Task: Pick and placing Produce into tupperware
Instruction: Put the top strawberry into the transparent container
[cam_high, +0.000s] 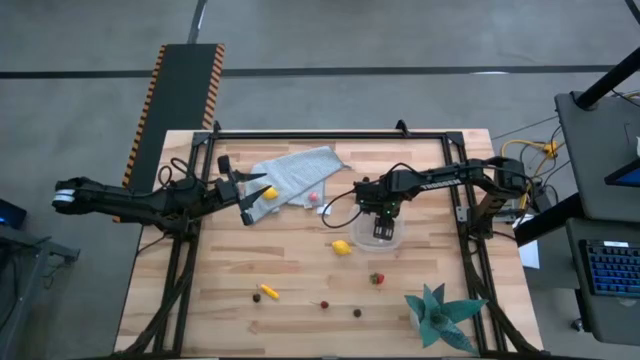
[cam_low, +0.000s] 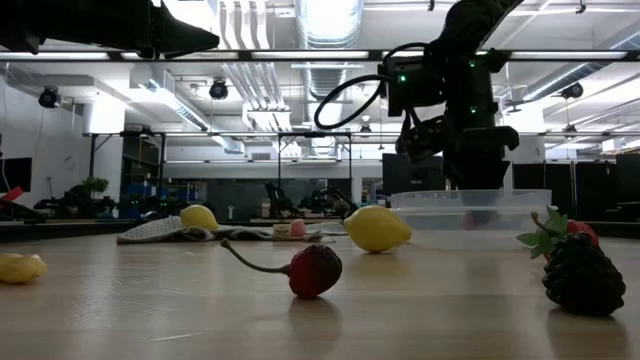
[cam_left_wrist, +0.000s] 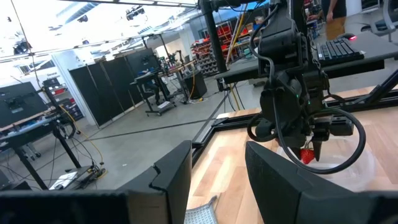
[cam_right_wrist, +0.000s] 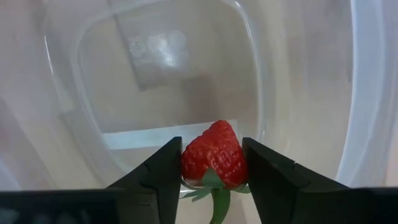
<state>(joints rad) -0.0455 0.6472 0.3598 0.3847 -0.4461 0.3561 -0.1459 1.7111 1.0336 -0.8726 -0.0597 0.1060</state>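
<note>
My right gripper (cam_high: 380, 226) (cam_right_wrist: 211, 148) points down into the clear tupperware (cam_high: 381, 240) (cam_right_wrist: 155, 81) and is letting go of a red strawberry (cam_right_wrist: 214, 162) (cam_left_wrist: 306, 155). My left gripper (cam_high: 247, 203) (cam_left_wrist: 217, 155) is open and empty above the grey-blue cloth (cam_high: 295, 172). A lemon (cam_high: 268, 193) (cam_low: 198, 217) rests on the cloth beside it. On the wood lie another lemon (cam_high: 342, 247) (cam_low: 377, 228), a second strawberry (cam_high: 377, 278), an orange-yellow stick (cam_high: 268, 292), and dark round bits (cam_high: 357, 313) (cam_low: 582, 275). My right gripper lets go of the strawberry at its two opposite sides (cam_right_wrist: 189, 163), between the two fingers (cam_right_wrist: 165, 168). The fingers come from above, pointing down. The berry's leafy stem end (cam_right_wrist: 214, 190) faces back toward the wrist and its tip points down at the tupperware floor. I cannot tell whether it touches that floor.
A teal spiky plant (cam_high: 440, 312) stands at the near right corner. Small pink and white pieces (cam_high: 315, 200) lie by the cloth's right edge. A red cherry-like piece with a stem (cam_low: 315, 270) lies near the low camera. A black frame (cam_high: 330, 134) runs along the far edge.
</note>
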